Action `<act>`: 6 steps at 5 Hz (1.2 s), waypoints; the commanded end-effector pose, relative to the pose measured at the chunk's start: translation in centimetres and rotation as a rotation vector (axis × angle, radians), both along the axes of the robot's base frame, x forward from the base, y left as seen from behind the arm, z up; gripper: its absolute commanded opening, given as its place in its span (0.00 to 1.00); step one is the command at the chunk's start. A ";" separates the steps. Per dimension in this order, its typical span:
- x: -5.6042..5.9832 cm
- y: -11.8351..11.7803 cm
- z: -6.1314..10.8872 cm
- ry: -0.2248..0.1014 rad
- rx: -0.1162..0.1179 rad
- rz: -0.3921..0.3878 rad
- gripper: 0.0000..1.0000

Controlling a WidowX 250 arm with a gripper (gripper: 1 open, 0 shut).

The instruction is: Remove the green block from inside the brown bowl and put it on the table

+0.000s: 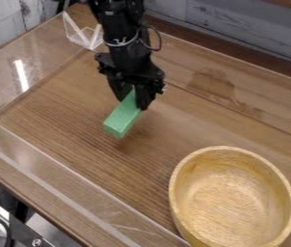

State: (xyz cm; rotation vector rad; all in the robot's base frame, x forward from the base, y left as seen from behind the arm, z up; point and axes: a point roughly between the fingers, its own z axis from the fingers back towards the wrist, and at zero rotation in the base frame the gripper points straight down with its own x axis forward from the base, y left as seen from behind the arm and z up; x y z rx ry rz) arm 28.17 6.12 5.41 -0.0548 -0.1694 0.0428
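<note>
The table (71,101) was a broad sheet of brown wood grain, fenced by clear acrylic walls (58,207) that caught pale glare along their edges. Behind the far wall ran a grey, plank-like surface. At the near left corner, outside the walls, some dark hardware showed, too small to make out.

The bowl (233,198) sat at the near right of the table, round and shallow, of light tan wood with a thick rim and fine grain rings inside. It held nothing. It lay well apart from the arm, and nothing stood between the two on the bare tabletop.

The black arm came down from the top of the view, with cables and a whitish bracket behind it. Its gripper (137,96) pointed straight down over the middle left of the table. The jaws were closed on the upper end of the block (123,118), a flat, plain bar of bright green with square edges. The block hung tilted, its free end slanting down toward the near left, with its lower end at or just above the tabletop; whether it touched could not be told. A faint shadow lay beneath it. The block was outside the bowl, over open table.
</note>
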 end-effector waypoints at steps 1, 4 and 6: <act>0.4 0.6 0.6 -0.039 0.008 0.004 0.00; 0.4 0.9 -0.2 -0.026 -0.008 0.009 0.00; 0.3 1.0 -0.6 -0.009 -0.022 0.011 0.00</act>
